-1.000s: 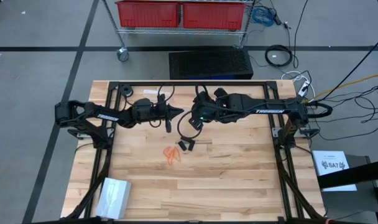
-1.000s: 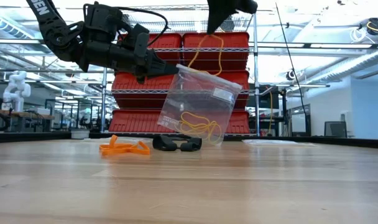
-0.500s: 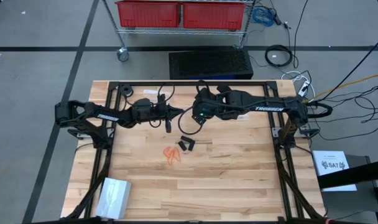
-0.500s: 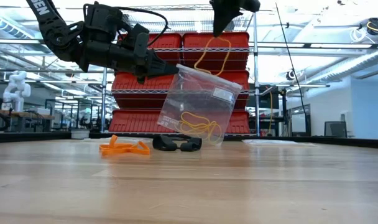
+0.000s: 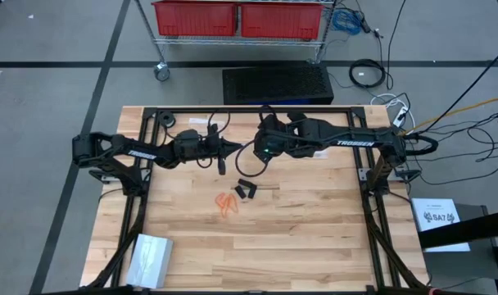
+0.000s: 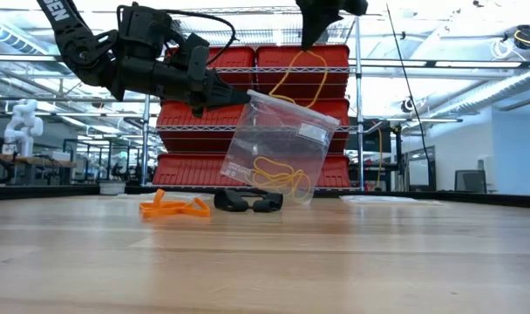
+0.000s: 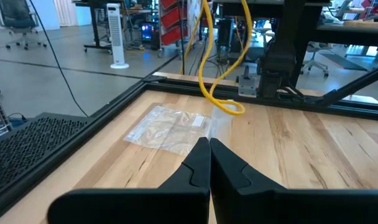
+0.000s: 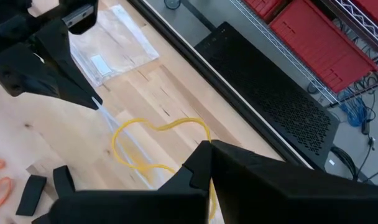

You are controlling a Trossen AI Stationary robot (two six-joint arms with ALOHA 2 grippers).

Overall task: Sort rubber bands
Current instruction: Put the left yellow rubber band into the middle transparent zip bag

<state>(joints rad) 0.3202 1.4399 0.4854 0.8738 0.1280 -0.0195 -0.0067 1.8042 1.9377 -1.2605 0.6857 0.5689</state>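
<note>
Yellow rubber band [image 6: 302, 74] hangs as a long loop from the right gripper [image 6: 315, 39], whose fingers are pinched closed on its top, high above the table [image 6: 265, 262]. Its lower end trails into a clear plastic bag [image 6: 278, 148] that already holds more yellow bands [image 6: 278, 177] at the bottom. The left gripper [image 6: 239, 97] has its fingers clamped together on the bag's upper corner, holding it tilted above the wood. On the table near the bag lie orange rubber bands [image 6: 173, 207] and, just beside them, black rubber bands [image 6: 248, 201]. Another clear bag [image 7: 167, 127] lies flat near the table's far edge.
</note>
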